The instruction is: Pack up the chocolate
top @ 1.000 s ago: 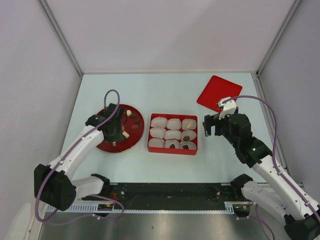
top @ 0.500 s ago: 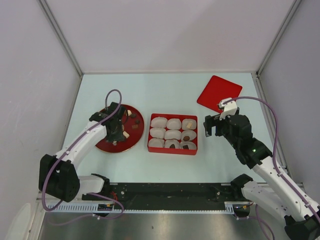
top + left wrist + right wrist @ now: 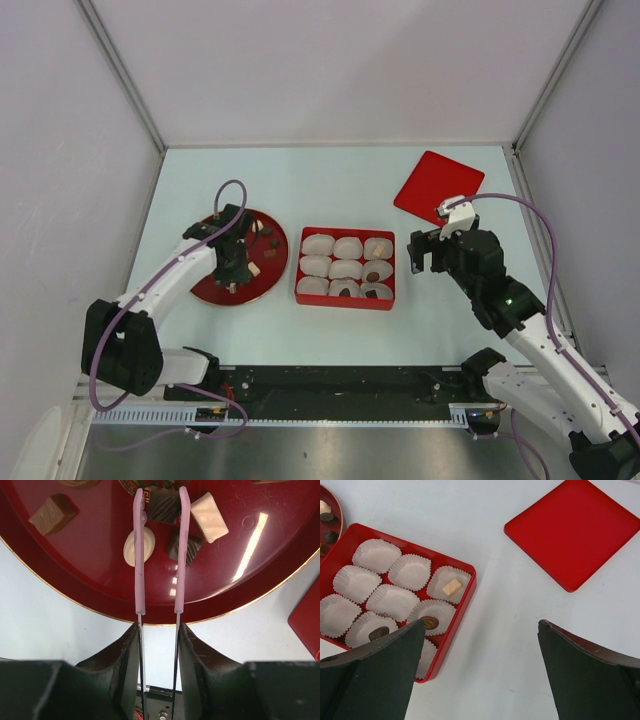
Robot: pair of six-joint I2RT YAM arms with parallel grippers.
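Loose chocolates lie on the dark red plate [image 3: 213, 291]. My left gripper [image 3: 233, 262] is shut on the pink-tipped tongs [image 3: 138, 555], held over the plate [image 3: 75, 565]. The tong tips straddle a dark chocolate [image 3: 164, 507]. Near them lie a round cream piece [image 3: 149, 542], a dark square piece [image 3: 190, 547], a cream block [image 3: 210, 517] and a tan piece [image 3: 52, 514]. The red box [image 3: 345, 303] holds white paper cups. Some hold sweets: a tan cube [image 3: 452, 587] and dark rounds [image 3: 429, 623]. My right gripper [image 3: 428, 250] is open and empty, just right of the box [image 3: 465, 600].
The red box lid [image 3: 438, 186] lies flat at the back right, also in the right wrist view [image 3: 572, 530]. Enclosure walls stand on the left, right and far sides of the table.
My left arm has shifted slightly over the plate with the tongs in its grip. The right arm has not moved.
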